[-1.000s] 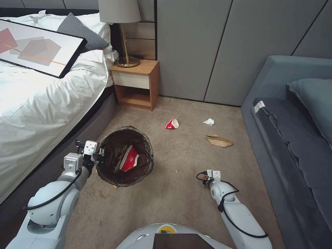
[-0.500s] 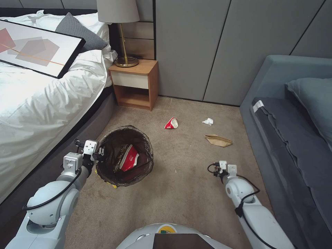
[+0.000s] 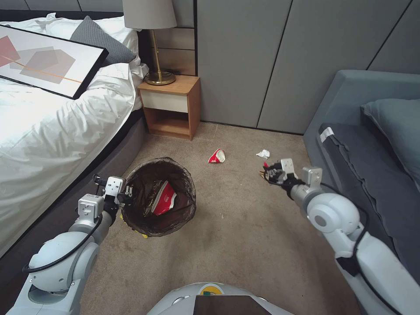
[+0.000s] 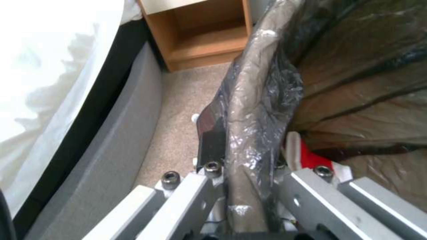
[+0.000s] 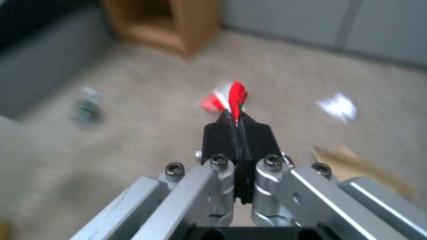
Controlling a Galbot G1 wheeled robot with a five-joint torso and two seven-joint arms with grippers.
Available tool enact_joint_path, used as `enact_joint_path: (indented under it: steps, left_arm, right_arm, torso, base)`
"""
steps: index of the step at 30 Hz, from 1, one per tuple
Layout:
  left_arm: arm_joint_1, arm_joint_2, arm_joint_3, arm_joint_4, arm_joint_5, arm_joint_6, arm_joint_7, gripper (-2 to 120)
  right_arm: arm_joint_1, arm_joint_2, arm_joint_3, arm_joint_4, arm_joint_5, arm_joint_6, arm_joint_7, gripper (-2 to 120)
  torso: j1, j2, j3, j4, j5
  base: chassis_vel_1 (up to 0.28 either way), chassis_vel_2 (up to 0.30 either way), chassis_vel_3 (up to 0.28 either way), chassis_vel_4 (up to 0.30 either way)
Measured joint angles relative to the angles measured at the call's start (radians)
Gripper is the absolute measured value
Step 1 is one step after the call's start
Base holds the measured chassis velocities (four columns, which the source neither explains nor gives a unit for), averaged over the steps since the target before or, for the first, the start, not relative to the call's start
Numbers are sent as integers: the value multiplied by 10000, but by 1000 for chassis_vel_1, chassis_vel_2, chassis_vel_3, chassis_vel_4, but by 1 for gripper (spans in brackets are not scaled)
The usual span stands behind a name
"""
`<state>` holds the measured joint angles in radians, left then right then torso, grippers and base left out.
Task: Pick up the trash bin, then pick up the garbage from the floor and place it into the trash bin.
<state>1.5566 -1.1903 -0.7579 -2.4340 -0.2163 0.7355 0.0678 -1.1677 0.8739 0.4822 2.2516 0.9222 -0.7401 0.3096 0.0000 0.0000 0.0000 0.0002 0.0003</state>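
the right gripper (image 5: 238, 113) has its black fingers (image 5: 220, 135) pressed together on a red scrap (image 5: 237, 95) that sticks out past their tips. beyond the scrap on the carpet (image 5: 146, 110) lie a red-and-white wrapper (image 5: 212, 100), a white tissue wad (image 5: 338, 107) and, nearer, a brown paper bag (image 5: 351, 163). a wooden nightstand (image 5: 173, 23) stands farther off.

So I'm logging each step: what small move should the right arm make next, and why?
Probably swing across toward the trash bin. The right gripper is shut on a red scrap, raised over the floor near the sofa, while the left gripper holds the bin's rim by the bed.
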Motion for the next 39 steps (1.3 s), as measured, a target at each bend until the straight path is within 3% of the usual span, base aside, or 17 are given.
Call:
enact_joint_path:
  steps: [2,7,10,14,15,18,19,20,22,30,39]
  left_arm:
    - [27,-1,9,-100,8,0,9,0]
    - [46,1,58,-147,62,0,57,0]
    - [36,-30,135,-167,168,-1,133,0]
    - [22,-38,145,-147,240,-1,160,0]
    - [15,-36,145,-103,268,0,177,0]
    - [-15,-4,87,-38,266,0,211,0]
    - [-15,-4,87,-38,266,0,211,0]
    - [-51,10,38,16,265,0,214,0]
    - [-79,11,23,54,259,0,218,0]
    - [-241,-22,-32,344,258,-1,229,0]
    - [-473,-12,-70,540,236,-1,249,0]
  right_arm:
    - [593,-727,-103,682,980,0,-19,0]
    - [1725,-1525,-595,1072,2273,5,-59,0]
    - [4078,-2083,-2199,1099,3874,10,141,0]
    - [5333,-2069,-3195,1011,4343,18,310,0]
    - [6472,-1881,-4283,859,4785,18,479,0]
    - [8629,-1312,-6293,469,5255,22,640,0]
    - [8629,-1312,-6293,469,5255,22,640,0]
    - [9721,-849,-7371,187,5528,30,796,0]
    - [10381,-440,-8146,-70,5655,37,952,0]
    - [11377,918,-10352,-1093,6026,212,1760,0]
    - [11112,2223,-11455,-1755,6071,306,2260,0]
  torso:
    - [0,0,0,-4,-3]
    - [0,0,0,-3,-5]
    - [0,0,0,-2,-3]
    - [0,0,1,1,-6]
    - [0,0,1,1,-5]
    - [0,0,1,-1,-4]
    - [0,0,1,-1,-4]
    - [0,0,1,1,-9]
    - [0,0,2,4,-8]
    - [0,0,1,-4,-7]
    - [0,0,1,-1,-7]
  base:
    - [0,0,0,0]
    - [0,0,0,0]
    - [0,0,0,0]
    - [0,0,0,0]
    - [0,0,0,0]
    - [0,0,0,0]
    - [0,0,0,0]
    - [0,0,0,0]
    - [0,0,0,0]
    - [0,0,0,0]
    - [0,0,0,0]
